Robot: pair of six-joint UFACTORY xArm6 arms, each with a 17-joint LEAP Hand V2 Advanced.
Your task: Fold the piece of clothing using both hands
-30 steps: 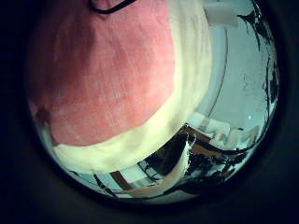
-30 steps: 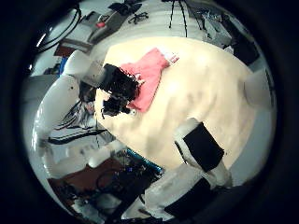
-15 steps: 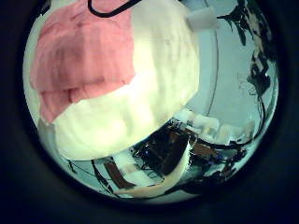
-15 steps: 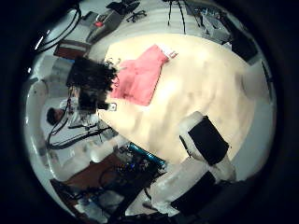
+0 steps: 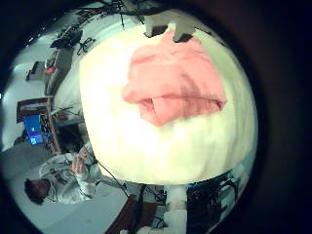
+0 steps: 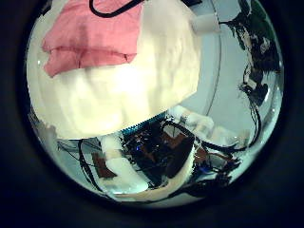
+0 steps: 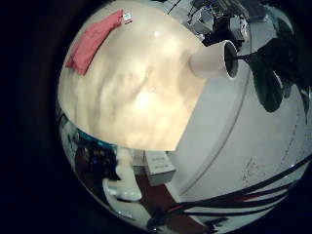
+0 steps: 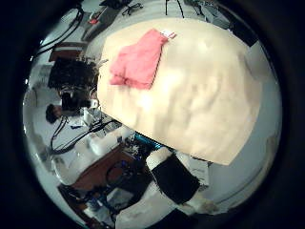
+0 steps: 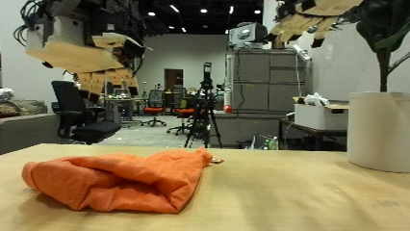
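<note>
An orange piece of clothing [image 9: 122, 178] lies folded in a loose bundle on the light wooden table [image 9: 308, 197]. My left hand [image 9: 84, 43] hangs high above it, fingers relaxed, holding nothing. My right hand [image 9: 308, 17] is raised high over the table near the white pot, fingers relaxed and empty.
A white plant pot [image 9: 381, 130] stands on the table near my right hand; it also shows in the right little finger side palm view [image 7: 213, 60]. Office chairs, a tripod and cabinets stand behind the table.
The clothing has shrunk in the left thumb side palm view: my left hand has risen away from it. In the right thumb side palm view the left hand has drawn back off the clothing.
</note>
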